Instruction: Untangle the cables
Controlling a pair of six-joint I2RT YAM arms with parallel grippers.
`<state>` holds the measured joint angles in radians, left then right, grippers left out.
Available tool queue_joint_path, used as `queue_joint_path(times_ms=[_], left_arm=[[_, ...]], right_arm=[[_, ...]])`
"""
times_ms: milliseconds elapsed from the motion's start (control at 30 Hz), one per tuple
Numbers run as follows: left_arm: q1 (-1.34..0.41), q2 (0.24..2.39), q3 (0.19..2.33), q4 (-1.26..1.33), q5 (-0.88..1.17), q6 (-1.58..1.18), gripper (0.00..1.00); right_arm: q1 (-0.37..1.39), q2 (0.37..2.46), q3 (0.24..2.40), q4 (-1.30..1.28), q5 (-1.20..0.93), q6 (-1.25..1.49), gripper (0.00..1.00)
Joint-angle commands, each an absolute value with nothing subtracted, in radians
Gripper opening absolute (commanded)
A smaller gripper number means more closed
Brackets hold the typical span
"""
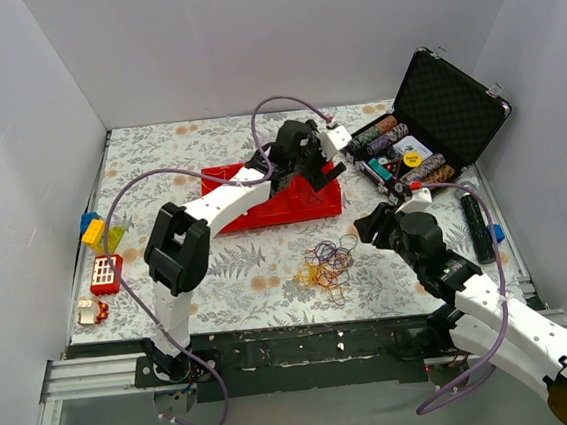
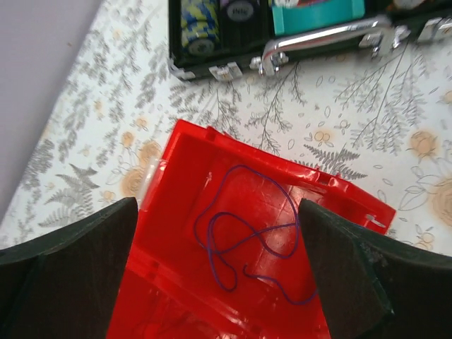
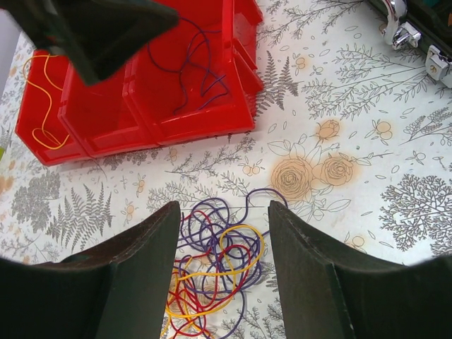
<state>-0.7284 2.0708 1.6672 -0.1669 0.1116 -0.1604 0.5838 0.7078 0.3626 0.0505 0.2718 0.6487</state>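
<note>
Nearest the arms' bases, a tangle of cables (image 1: 327, 265) lies loose on the floral tablecloth (image 1: 240, 277): hair-thin loops of purple, yellow and red, heaped over one another. The right gripper (image 3: 222, 212) hangs to the right of the heap with its claw released. Its two dark fingers stand apart, and no strand is pinched between them.

At the table's left edge sits a small cluster of toy bricks (image 1: 103, 272), red, yellow and blue. At the right edge lies a black oblong object (image 1: 477, 229) that is too small to identify.

Further back, just beyond the heap, is a red bin tray (image 1: 303, 209) divided into compartments. In the right wrist view, a single yellow cable (image 3: 44, 99) curls in the left-hand compartment. A single purple cable (image 2: 248, 236) lies in loose loops on the floor of the right-hand one, with one compartment between them.

The left gripper (image 2: 217, 212) is poised above that right-hand compartment. Its claw is released and spread wide, and it holds nothing. The purple cable lies in plain sight on the red plastic between the two fingers, and none of it touches them.

Beyond the tray, at the far right of the table, a black poker chip case (image 1: 449, 106) stands open with its lid tilted back. Rows of poker chips (image 1: 387, 137) are racked inside. Its chrome handle and latches face the tray, close to the tray's far corner but apart from it.
</note>
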Motion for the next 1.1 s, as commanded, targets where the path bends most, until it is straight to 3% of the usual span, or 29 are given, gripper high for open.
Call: queue_joint_path(times_ms=[0, 333, 433, 600, 933, 1067], left_arm=[[-0.727, 1.853, 1.695, -0.193, 0.182, -0.167, 0.98], [-0.732, 1.488, 1.221, -0.425, 0.534, 0.053, 0.97], [-0.735, 1.483, 1.125, -0.468, 0.549, 0.118, 0.87], [-0.735, 1.545, 1.114, -0.529, 0.607, 0.13, 0.61], [-0.779, 1.646, 1.114, -0.373, 0.598, 0.051, 0.55], [-0.811, 1.681, 1.112, -0.373, 0.594, 0.051, 0.29]], right_arm=[[0.58, 0.701, 0.356, 0.069, 0.296, 0.629, 0.61], [0.577, 0.663, 0.293, 0.093, 0.256, 0.612, 0.6], [0.575, 0.652, 0.278, 0.103, 0.229, 0.601, 0.59], [0.575, 0.634, 0.268, 0.106, 0.199, 0.586, 0.57], [0.577, 0.649, 0.247, 0.152, 0.137, 0.58, 0.52], [0.575, 0.657, 0.239, 0.166, 0.126, 0.58, 0.52]])
